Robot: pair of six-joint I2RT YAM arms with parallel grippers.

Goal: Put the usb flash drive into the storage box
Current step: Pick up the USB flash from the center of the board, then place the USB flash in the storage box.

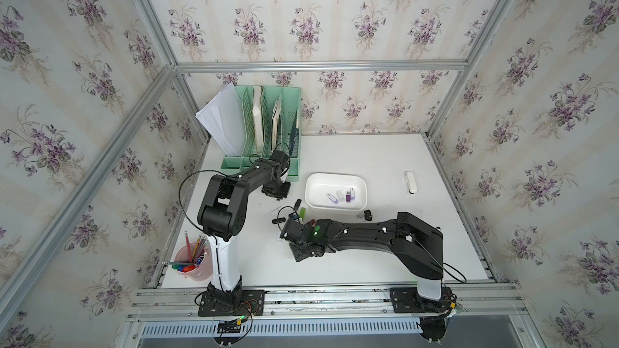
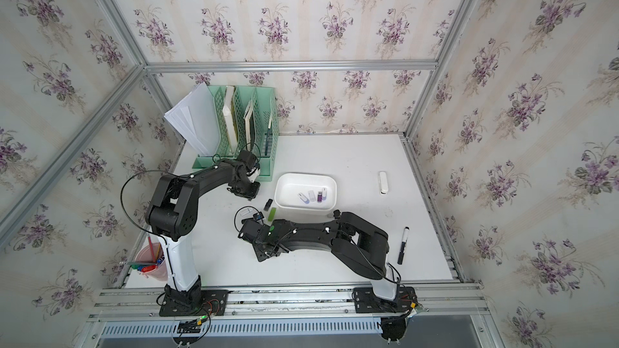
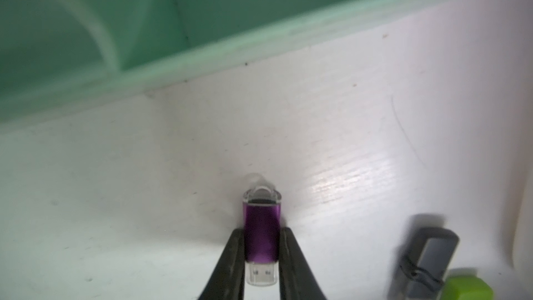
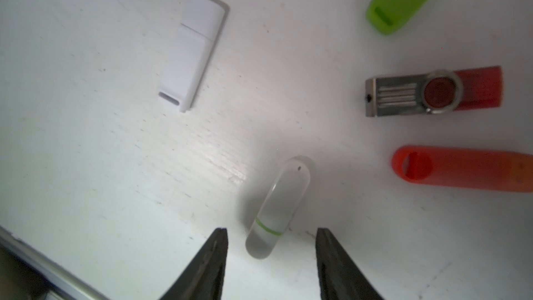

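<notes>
Left wrist, nearest: left end effector [image 3: 261, 230] pinched shut on the purple usb flash drive [image 3: 261, 220] at mid-body, low over the bench [image 3: 144, 168], near the green file organizer [image 3: 86, 38].
Right wrist: right end effector [image 4: 271, 230] half open, holding nothing. Its jaws straddle the clear end of a white green-banded drive [image 4: 281, 197] lying on the bench.
Both top views: storage box [image 1: 315, 185] stands near my left end effector, with four drives [image 1: 341, 195] inside. The purple one is beside it, not yet over it.
Handling: light, rigid, with a glossy shell that is likely slippery. I judge the narrow sides of the body the sound hold, not the clear cap, which may pull off.
</notes>
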